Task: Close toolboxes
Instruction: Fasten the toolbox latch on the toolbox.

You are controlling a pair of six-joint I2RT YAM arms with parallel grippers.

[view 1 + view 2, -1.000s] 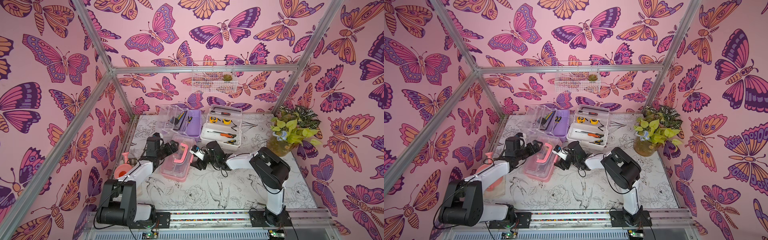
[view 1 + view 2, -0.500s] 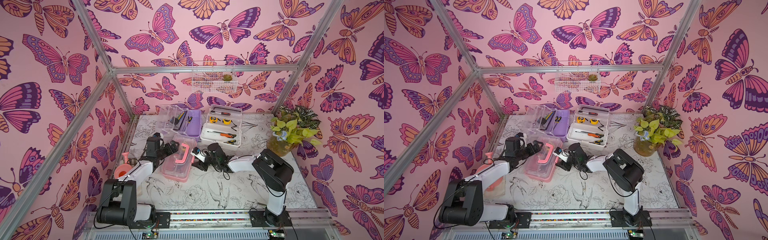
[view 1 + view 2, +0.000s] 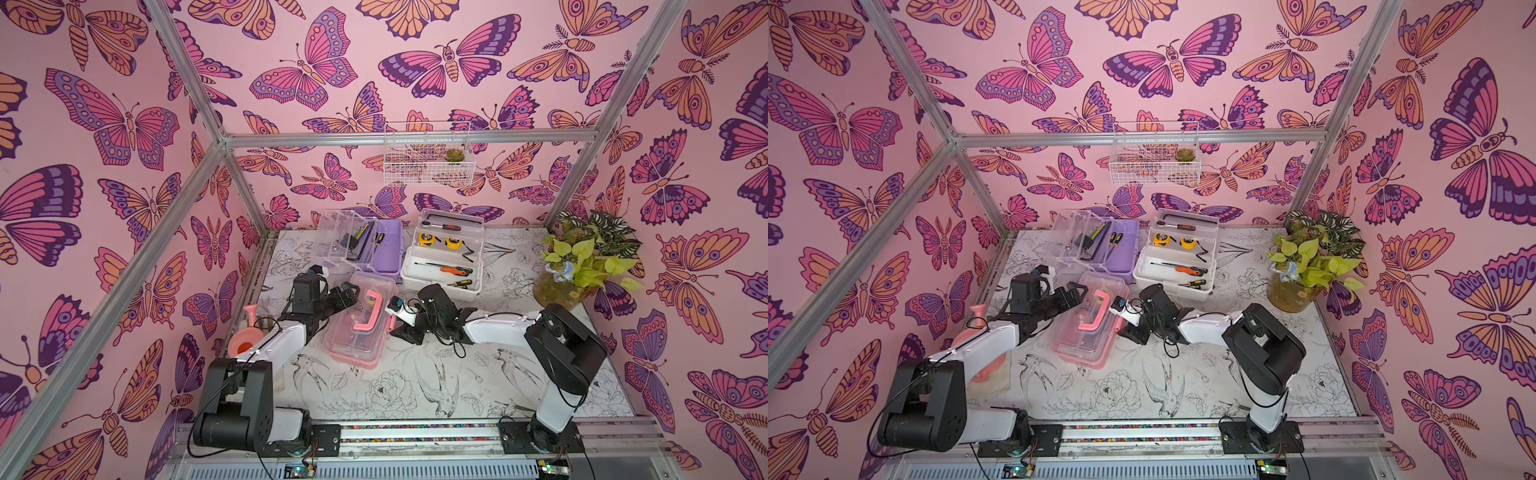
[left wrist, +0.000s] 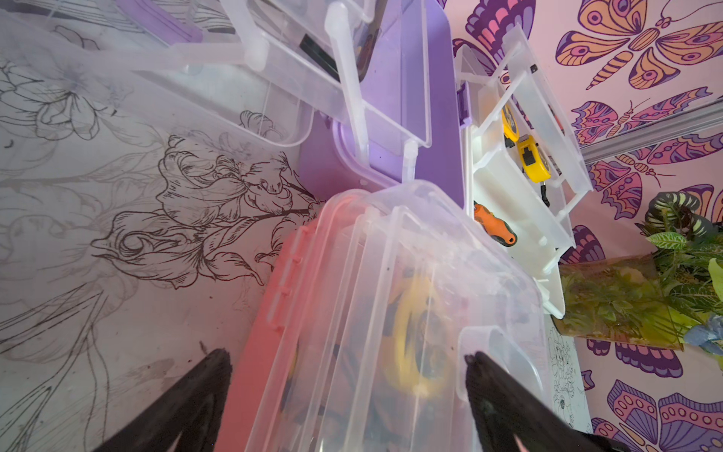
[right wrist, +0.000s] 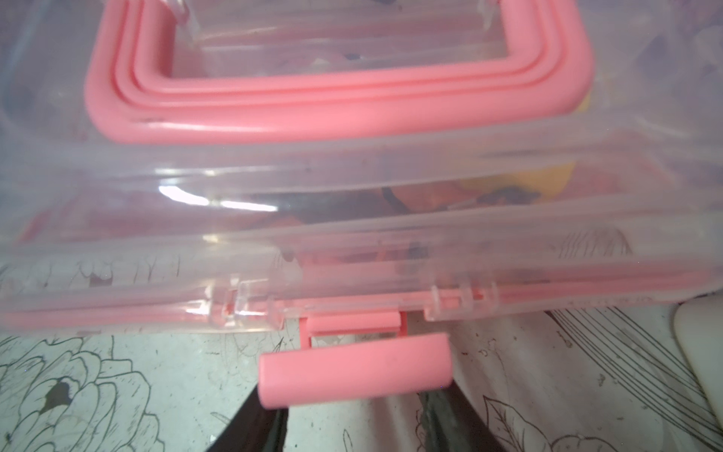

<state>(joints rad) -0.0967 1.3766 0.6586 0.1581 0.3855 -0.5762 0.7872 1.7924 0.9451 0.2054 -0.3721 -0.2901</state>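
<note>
Straddling one long edge of the pink-based rectangular plastic toolbox (image 3: 359, 332), left pincer (image 3: 347, 293): jaws wide apart, one finger (image 4: 184, 403) over the bench (image 3: 415, 374), the other over the clear lid (image 4: 391, 293); no clamp seen. Opposite, right pincer (image 5: 352, 413): jaws partly apart with bench showing between them. Its tips sit just under the pink latch tab (image 5: 356, 371), which juts out from the box's rim; contact cannot be told. The pink box sits mid-bench between both arms, lid down, pink handle (image 5: 313, 113) on top. Just behind it, purple-based toolbox (image 3: 388, 245): open, clear trays fanned out, holding tools. Beside that, white-based toolbox (image 3: 442, 270): open, with yellow tape measures (image 3: 426, 239) and an orange-handled screwdriver (image 3: 451, 269).
</note>
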